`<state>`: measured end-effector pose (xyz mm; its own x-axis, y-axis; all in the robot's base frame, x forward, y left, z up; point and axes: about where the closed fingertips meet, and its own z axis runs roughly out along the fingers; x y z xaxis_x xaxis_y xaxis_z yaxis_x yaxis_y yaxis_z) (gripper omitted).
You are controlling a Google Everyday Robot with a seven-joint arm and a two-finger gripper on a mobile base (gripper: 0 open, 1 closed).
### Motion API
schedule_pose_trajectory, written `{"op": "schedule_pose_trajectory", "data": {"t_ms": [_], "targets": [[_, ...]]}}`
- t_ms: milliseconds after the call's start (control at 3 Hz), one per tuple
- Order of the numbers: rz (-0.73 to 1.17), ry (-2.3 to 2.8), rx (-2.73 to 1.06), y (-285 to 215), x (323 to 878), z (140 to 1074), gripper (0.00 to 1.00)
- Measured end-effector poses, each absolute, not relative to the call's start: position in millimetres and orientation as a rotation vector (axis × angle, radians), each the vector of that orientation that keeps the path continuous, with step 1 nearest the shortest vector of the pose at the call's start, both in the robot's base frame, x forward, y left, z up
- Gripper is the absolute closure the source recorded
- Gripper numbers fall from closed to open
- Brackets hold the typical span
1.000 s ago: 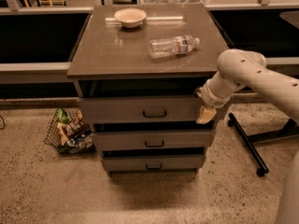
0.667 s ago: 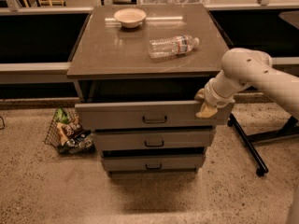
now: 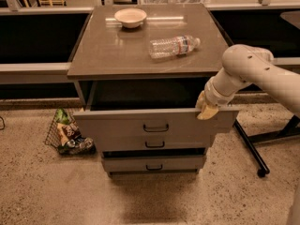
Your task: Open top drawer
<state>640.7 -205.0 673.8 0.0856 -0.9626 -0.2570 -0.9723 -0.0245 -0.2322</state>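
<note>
Wire basket of snack packets [image 3: 68, 135] sits on the floor, far left of the gripper and lower, clear of the pull path. The wide grey top drawer [image 3: 117, 124] is partly out: its front stands forward of the two narrower grey drawers [image 3: 153, 164] below, with a dark cavity open behind it. Its small black bar handle [image 3: 155, 127] is left of the gripper and unused.

Up and left of the gripper, on the brown cabinet top [image 3: 108, 50]: a pale round bowl [image 3: 130, 17], then a clear plastic bottle [image 3: 173, 46] lying on its side.

The yellow-tipped gripper [image 3: 206, 109] is at the drawer front's top edge, near the right corner. Can't tell whether it's clamped or just hooked.

Risks:
- Off-centre pull could rack the drawer and bind the slides.
- Contact could slip off the thin edge.
- A jolt could roll the bottle off.
</note>
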Motion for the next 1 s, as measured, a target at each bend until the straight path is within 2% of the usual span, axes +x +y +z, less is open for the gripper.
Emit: {"op": "schedule_pose_trajectory", "data": {"t_ms": [333, 667, 1000], "targets": [[0.039, 1.915, -2.027, -205.0, 640.7, 673.9, 0.63], [0.043, 1.914, -2.028, -204.5, 640.2, 673.1, 0.31], [0.043, 1.914, -2.028, -204.5, 640.2, 673.0, 0.08]]}}
